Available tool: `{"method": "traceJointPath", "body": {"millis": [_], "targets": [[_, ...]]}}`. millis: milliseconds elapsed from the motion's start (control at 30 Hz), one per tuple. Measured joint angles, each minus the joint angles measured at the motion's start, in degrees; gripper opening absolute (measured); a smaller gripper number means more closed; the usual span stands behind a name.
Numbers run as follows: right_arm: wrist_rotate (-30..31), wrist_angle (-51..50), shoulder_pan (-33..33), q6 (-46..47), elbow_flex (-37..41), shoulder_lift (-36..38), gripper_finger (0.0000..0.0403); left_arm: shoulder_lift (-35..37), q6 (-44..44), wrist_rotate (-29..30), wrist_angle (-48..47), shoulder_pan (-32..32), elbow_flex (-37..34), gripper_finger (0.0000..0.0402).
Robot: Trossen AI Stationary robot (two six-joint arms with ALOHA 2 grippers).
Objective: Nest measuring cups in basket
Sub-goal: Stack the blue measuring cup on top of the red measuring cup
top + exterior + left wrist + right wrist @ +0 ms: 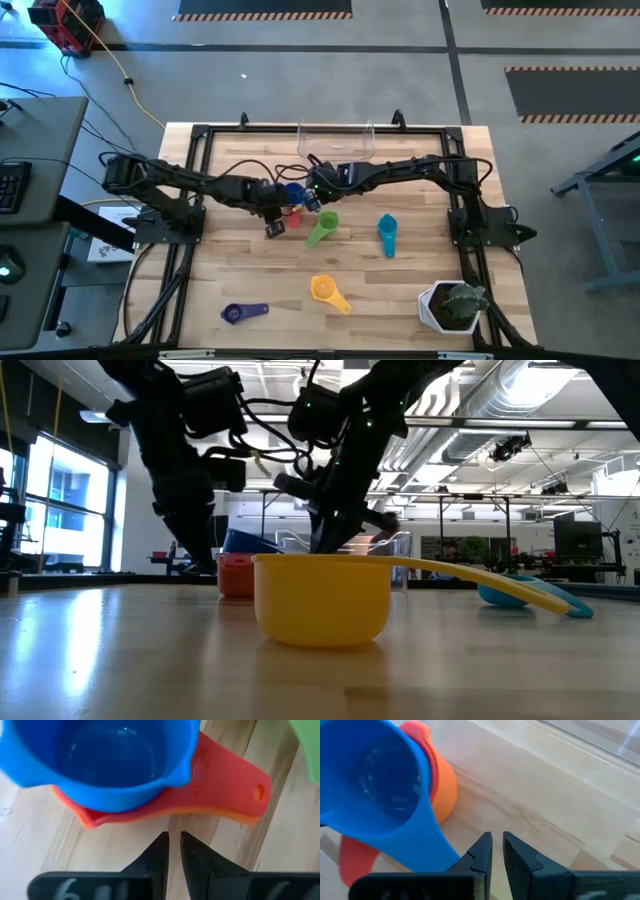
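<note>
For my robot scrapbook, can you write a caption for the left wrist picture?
Blue cup sits in the red cup and orange cup, left claw empty beside them.

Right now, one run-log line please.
stack: blue cup in red, orange beneath | left gripper: shut, empty | right gripper: shut, empty | basket: empty

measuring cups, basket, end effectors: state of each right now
blue cup: nested in the red cup, tilted
red cup: nested in the orange cup, on the table
green, teal, yellow, purple cups: loose on the table
basket: upright, no cups visible inside
left end effector: nearly shut, empty
right end effector: nearly shut, empty
</note>
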State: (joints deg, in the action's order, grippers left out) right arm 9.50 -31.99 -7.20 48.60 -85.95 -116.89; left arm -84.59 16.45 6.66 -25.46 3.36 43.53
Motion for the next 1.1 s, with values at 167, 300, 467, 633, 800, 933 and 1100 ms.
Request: {"method": "traceJointPath", "body": {"millis": [167,300,467,633,800,933,1100], "targets": [[-1.6,0.1,0.1,0.4,0.0,-0.6,0.0037,-1.1,1.0,-0.6,1.5,0.0,0.0,0.0037],[-3.2,1.2,0.4,0.5,0.0,-0.9,0.0037,-1.2,1.5,-1.6,3.4,0.0,0.0,0.0037],[-5.8,3.2,0.7,1.0,0.0,-0.9,0.0037,-1.2,1.6,-2.5,5.0,0.0,0.0,0.0037],[-7.7,4.0,1.2,2.0,0.0,-0.9,0.0037,-1.2,1.7,-2.6,6.3,0.0,0.0,0.0037],[-9.4,4.8,1.9,2.8,-0.5,-0.9,0.0037,-1.2,1.7,-2.6,7.4,0.0,0.0,0.0037],[-10.1,6.8,2.7,4.1,-0.5,-0.9,0.0037,-1.2,1.6,-2.7,9.2,-0.1,0.0,0.0037],[-11.3,7.3,3.1,4.3,-0.5,-0.9,0.0037,-1.1,1.6,-2.6,10.2,-0.1,0.0,0.0037]]}}
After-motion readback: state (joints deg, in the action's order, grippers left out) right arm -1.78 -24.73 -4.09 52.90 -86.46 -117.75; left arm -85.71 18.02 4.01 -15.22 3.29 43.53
